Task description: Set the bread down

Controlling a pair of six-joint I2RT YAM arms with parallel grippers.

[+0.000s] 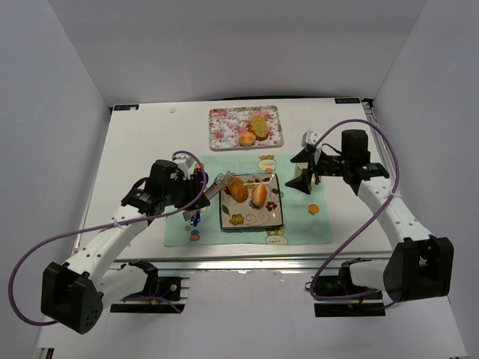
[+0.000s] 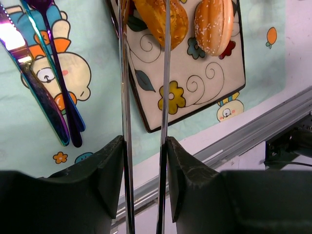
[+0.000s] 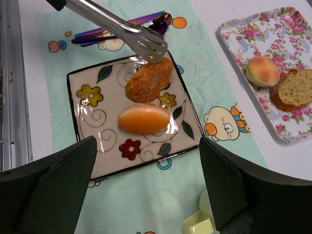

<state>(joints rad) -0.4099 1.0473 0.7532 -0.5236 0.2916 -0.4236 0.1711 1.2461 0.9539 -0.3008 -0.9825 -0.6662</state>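
Observation:
My left gripper [image 1: 196,187] is shut on metal tongs [image 1: 215,185]; both tong arms [image 2: 125,97] run between my fingers [image 2: 109,165]. The tong tips [image 3: 151,48] are at the end of a browned bread piece [image 3: 148,80] lying on the square flowered plate [image 3: 92,122]. I cannot tell whether they pinch it. A smooth orange bun [image 3: 145,118] lies beside it on the plate [image 1: 251,223]. My right gripper [image 3: 147,146] is open and empty, hovering over the mat to the right of the plate [image 1: 303,170].
A floral tray [image 1: 224,120] at the back holds a round roll [image 3: 263,71] and a bread slice [image 3: 297,87]. A knife [image 2: 29,83] and spoon [image 2: 61,83] lie on the green mat left of the plate. A pale yellow object [image 3: 200,224] sits under my right gripper.

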